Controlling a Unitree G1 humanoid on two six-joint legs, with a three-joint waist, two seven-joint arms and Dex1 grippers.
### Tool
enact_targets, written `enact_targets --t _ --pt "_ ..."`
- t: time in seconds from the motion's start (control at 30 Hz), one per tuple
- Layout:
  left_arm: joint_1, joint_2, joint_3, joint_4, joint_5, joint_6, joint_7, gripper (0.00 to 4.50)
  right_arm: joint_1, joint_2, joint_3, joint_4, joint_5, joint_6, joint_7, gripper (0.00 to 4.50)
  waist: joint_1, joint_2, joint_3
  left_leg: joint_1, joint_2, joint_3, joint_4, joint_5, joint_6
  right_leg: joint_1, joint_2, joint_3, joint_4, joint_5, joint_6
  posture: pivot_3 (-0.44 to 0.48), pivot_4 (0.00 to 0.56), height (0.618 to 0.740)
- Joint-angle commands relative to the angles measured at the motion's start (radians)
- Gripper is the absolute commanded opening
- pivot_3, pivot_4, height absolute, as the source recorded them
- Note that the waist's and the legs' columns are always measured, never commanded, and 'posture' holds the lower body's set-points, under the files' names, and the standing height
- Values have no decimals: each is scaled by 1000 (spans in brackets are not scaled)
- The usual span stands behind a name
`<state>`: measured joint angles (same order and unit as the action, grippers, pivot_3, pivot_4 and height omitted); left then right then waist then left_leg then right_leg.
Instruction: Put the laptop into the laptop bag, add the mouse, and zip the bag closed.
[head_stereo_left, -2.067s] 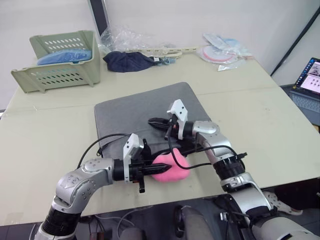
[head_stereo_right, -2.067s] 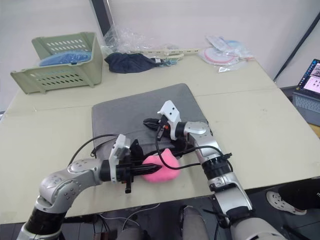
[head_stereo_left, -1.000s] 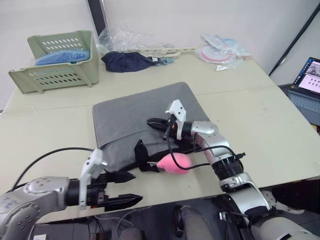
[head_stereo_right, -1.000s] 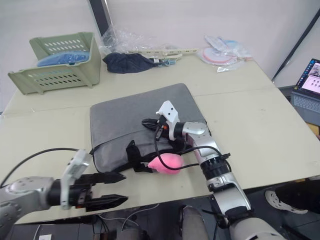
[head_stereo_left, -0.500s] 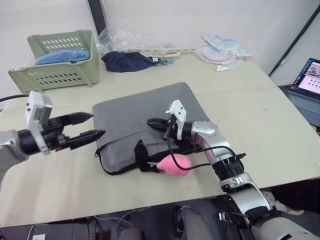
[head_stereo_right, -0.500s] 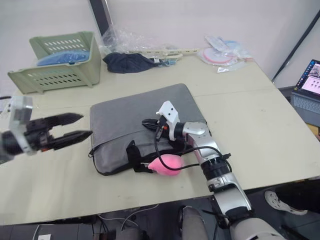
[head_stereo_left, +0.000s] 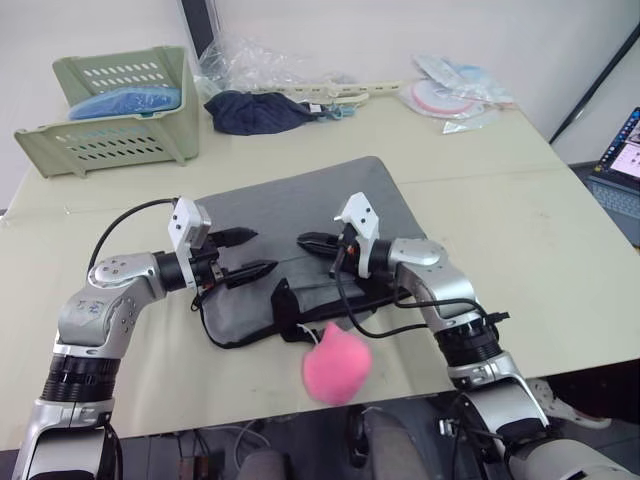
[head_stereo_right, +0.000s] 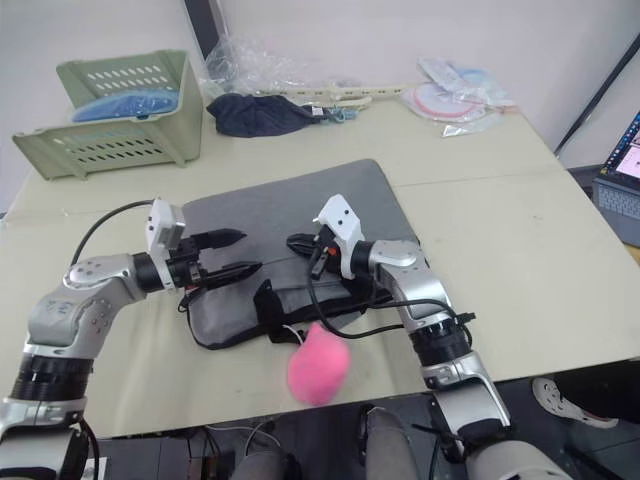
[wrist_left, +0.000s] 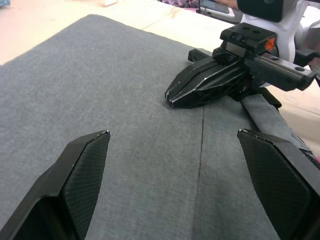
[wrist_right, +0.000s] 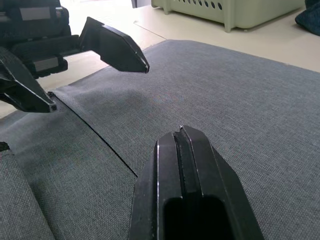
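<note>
Laptop bag (head_stereo_left: 290, 215) lies flat on the table (head_stereo_left: 520, 215), its black handles (head_stereo_left: 285, 312) at the near edge. Both grippers hover over its grey top, tips facing each other: the left gripper (head_stereo_left: 252, 253) from the left with its 2 fingers spread apart, the right gripper (head_stereo_left: 312, 241) from the right with its fingers pressed together. A fuzzy pink lump (head_stereo_left: 336, 364) sits at the table's near edge, just in front of the handles. Far left stands a green basket (head_stereo_left: 115, 135).
</note>
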<state>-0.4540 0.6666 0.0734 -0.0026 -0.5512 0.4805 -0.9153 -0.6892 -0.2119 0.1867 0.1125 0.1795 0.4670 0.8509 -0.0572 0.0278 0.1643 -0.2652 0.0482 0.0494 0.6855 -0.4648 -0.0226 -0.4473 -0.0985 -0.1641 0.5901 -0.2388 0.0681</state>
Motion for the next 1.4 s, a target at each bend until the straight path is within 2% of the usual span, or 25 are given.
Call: enact_targets --t 0.03,0.27,0.3,0.37,0.4,0.43,0.5,0.63,0.87,0.97,1.07,1.2,1.4 --pt "-24 -6 25 -5 -2 -19 -16 4419 11 -14 -6 -95 25 78 -27 0 2 0 3 0 0 0 0 0 0 0 0 0 0 0 0 0 150 740" --pt "-73 -41 26 14 -14 -23 -26 4419 -11 -34 -40 -252 60 181 -80 0 6 0 11 -2 0 0 0 0 1 -1 0 -2 -1 1 1 0 150 740" --pt "-82 -51 22 30 -7 -36 -29 4176 -18 -41 -50 -270 65 195 -88 0 8 0 11 -2 -1 0 0 0 1 -1 0 -2 -1 1 1 0 150 740" --pt "-96 -71 15 58 7 -56 -30 3564 -31 -58 -71 -306 77 223 -102 0 12 0 12 -2 -1 0 1 1 1 -1 0 -1 -2 1 2 0 150 740" --pt "-101 -80 12 67 8 -61 -37 2785 -41 -66 -82 -325 85 241 -110 0 12 0 12 -2 -2 0 1 1 1 -1 0 -1 -2 1 3 0 150 740" --pt "-110 -89 7 79 10 -68 -45 2648 -51 -75 -94 -348 91 260 -119 0 11 0 12 -2 -2 0 1 1 1 -1 0 -1 -2 1 3 0 150 740" --pt "-123 -103 0 99 15 -77 -55 1911 -63 -89 -107 -380 103 288 -132 0 11 0 13 -2 -2 1 1 1 1 -1 0 -1 -2 1 3 0 150 740" --pt "-155 -149 -33 178 42 -117 -87 28 -81 -133 -148 -467 138 371 -158 0 15 -1 13 -2 -2 1 1 1 2 -1 0 -1 -2 2 3 0 150 740" --pt "-230 -245 -74 426 115 -247 -162 28 -71 -259 -253 -648 256 590 -172 0 30 -2 14 -3 -2 1 4 1 2 -1 0 -1 -2 2 4 0 150 740" --pt "-270 -277 -98 567 163 -327 -194 28 -23 -366 -299 -733 321 693 -130 0 32 -3 14 -4 -2 1 5 1 2 0 0 -1 -2 2 4 0 150 740" --pt "-301 -300 -103 656 186 -371 -214 28 20 -420 -336 -777 374 765 -118 0 35 -3 14 -4 -3 1 6 1 3 1 0 -1 -3 3 5 0 150 740" --pt "-340 -327 -108 768 223 -436 -235 28 93 -477 -364 -828 431 839 -124 0 41 -3 15 -3 -3 1 8 1 3 2 0 1 -2 4 6 0 150 740" --pt "-353 -353 -113 840 251 -473 -281 28 182 -477 -406 -881 512 930 -167 0 58 -4 14 -3 -4 1 10 1 4 3 0 2 -2 6 6 0 150 740"
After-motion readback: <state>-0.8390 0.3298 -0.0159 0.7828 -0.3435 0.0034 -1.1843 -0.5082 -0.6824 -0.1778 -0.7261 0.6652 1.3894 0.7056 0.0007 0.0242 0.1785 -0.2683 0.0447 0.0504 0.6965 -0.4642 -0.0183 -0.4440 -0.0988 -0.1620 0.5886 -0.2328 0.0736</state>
